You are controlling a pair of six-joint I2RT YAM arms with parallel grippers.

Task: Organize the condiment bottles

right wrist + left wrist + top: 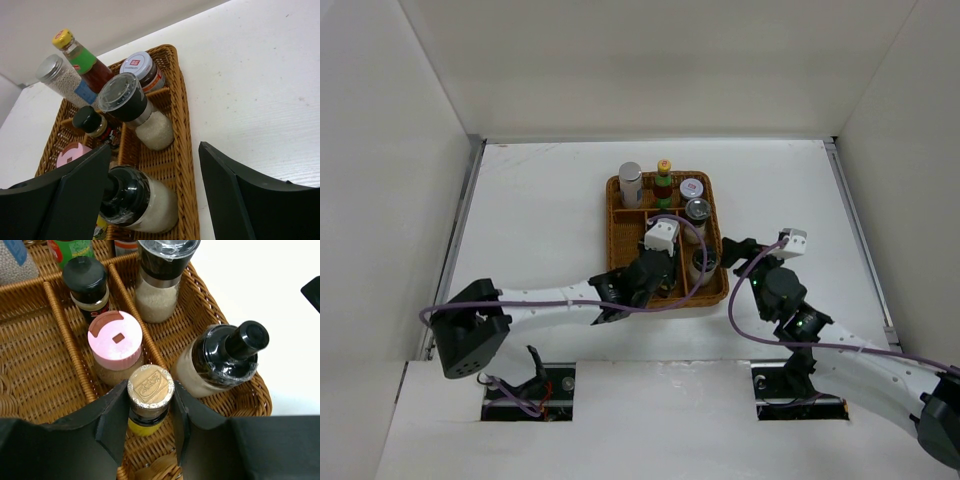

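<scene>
My left gripper (150, 407) is inside the brown woven basket (35, 375). It is shut on the neck of a yellow bottle with a gold foil cap (150, 386), which stands upright in the near middle compartment. A pink-capped shaker (115, 344) and a black-capped dark jar (87, 280) stand just beyond it. A black-topped shaker of white grains (220, 360) stands to its right. My right gripper (155, 150) is open, and its jaws hover just outside the basket's right wall beside that shaker (135, 200). The green-red sauce bottle with yellow cap (80, 55) and a silver-lidded shaker (60, 77) stand at the back.
The basket (615, 215) sits mid-table, with both grippers (660, 268) (732, 252) at its near end. A clear-topped grinder (130, 107) and a red-and-white-lidded jar (140, 67) fill the right column. White walls enclose the table on three sides.
</scene>
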